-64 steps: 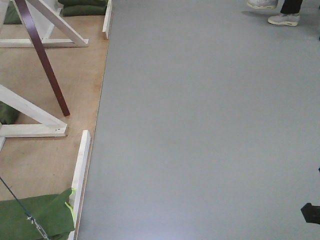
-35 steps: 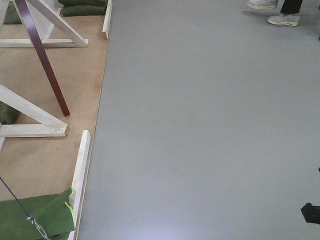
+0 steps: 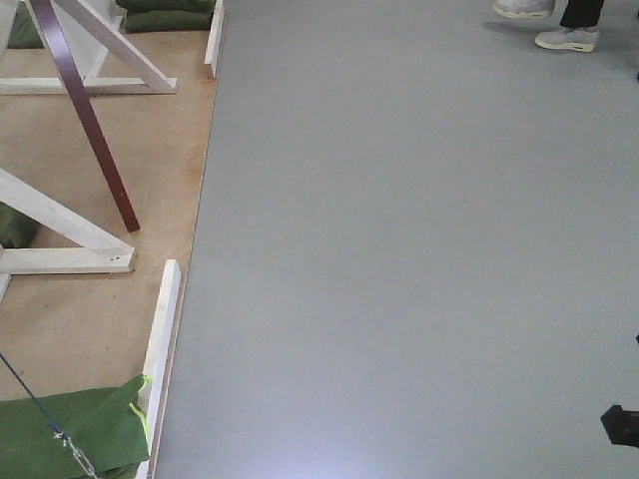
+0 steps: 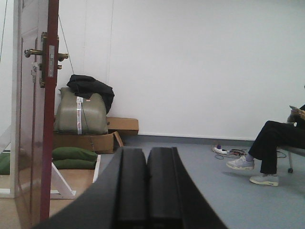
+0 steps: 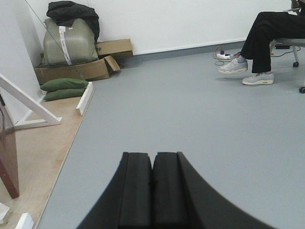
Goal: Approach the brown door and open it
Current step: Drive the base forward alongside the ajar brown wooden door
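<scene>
Reddish-brown and glossy, the brown door [image 4: 33,143] stands at far left of the L wrist view, its narrow edge w/ metal latch plate turned toward the camera and a brass lever handle [image 4: 33,52] high up on it. L gripper [image 4: 146,186] sits low centre, both black fingers pressed flat together w/ nothing btwn them, touching nothing else; the door is well apart to its left. R gripper [image 5: 152,188] is the same: pads tight against each other, empty, hanging over grey floor [image 5: 190,109]. A bottom corner of the door shows at the left edge of that view, above the plywood base [image 5: 43,152]; can't tell if it touches. From the front cam the door reads as a dark strip running diagonally over the plywood at upper left, near end just beside a white brace [image 3: 60,225]. Green sandbags [image 3: 100,419] lie at near left w/ a thin cable [image 3: 30,399] across them. On the far side, an olive bag [image 4: 80,112] w/ black jacket [image 4: 90,88] on top and cardboard boxes [image 4: 121,125] beside it sit against a white wall. Seated person [image 4: 279,143] at far right, grey shoes on the floor.
</scene>
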Motion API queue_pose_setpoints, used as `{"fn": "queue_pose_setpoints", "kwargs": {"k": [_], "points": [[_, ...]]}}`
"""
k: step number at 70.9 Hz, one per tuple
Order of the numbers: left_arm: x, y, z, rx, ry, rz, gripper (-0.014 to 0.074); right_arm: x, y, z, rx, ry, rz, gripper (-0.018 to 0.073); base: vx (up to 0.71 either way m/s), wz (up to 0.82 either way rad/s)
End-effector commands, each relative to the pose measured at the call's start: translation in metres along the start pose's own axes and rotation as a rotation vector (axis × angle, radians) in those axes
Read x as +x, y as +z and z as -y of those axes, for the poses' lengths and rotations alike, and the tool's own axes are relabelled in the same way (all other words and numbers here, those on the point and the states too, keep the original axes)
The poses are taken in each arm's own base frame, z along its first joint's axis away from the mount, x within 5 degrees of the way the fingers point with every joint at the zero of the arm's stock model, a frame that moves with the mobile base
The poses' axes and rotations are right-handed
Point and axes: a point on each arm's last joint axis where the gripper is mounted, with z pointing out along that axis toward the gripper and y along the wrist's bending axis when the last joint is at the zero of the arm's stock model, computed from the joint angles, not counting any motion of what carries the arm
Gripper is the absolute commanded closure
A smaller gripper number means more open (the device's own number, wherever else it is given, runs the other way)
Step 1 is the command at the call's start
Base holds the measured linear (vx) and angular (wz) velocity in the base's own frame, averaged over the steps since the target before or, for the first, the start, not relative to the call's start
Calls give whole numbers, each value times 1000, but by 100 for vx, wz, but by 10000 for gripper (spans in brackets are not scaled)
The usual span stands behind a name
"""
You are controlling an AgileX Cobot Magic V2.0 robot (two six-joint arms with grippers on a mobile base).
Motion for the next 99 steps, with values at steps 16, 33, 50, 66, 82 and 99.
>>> {"fn": "queue_pose_setpoints", "kwargs": {"k": [16,33,50,66,82,99], "points": [[0,-2,0,12,-18,79,586,-7,-1,0,1,-13,86,559,0,0],[0,-2,0,12,-18,79,586,-7,-1,0,1,-13,86,559,2,2],[0,-2,0,12,-18,79,586,-7,-1,0,1,-13,86,559,11,-2],[0,-2,0,12,-18,79,586,-7,-1,0,1,-13,86,559,21,-7],[0,-2,0,12,-18,79,586,-7,-1,0,1,-13,86,559,27,0],[0,-2,0,12,-18,79,586,-7,-1,0,1,-13,86,559,28,12]]}}
